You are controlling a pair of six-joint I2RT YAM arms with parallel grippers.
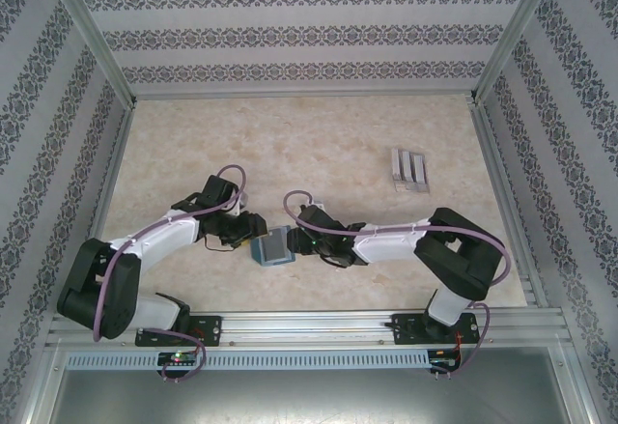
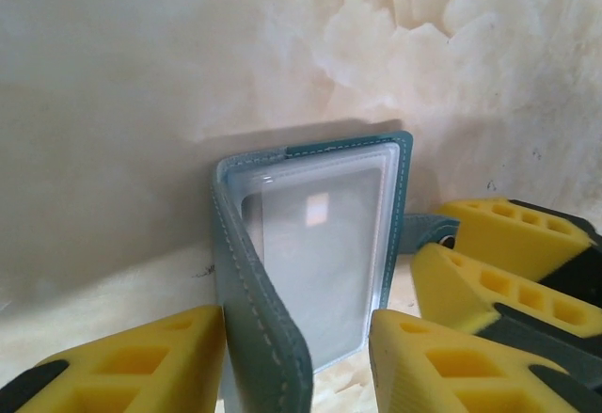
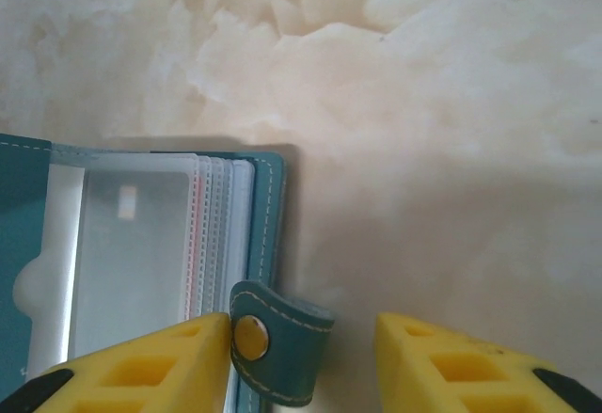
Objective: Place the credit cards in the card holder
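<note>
Top external view: on the left side, the left gripper (image 1: 249, 235) is at the left edge of the card holder (image 1: 271, 247), which lies open on the table (image 1: 193, 154) in the middle, between the two arms. In the left wrist view its jaws are spread. The raised teal cover (image 2: 268, 338) stands between them, against one yellow finger (image 2: 141, 366), and is not pinched. A grey card (image 2: 320, 253) shows through the clear front leaf. The right gripper (image 1: 301, 242) is at the holder's right edge, its jaws also spread. The snap tab (image 3: 275, 338) is between them and touches one finger. Far to the right, well apart, is a clear stand (image 1: 409, 170).
</note>
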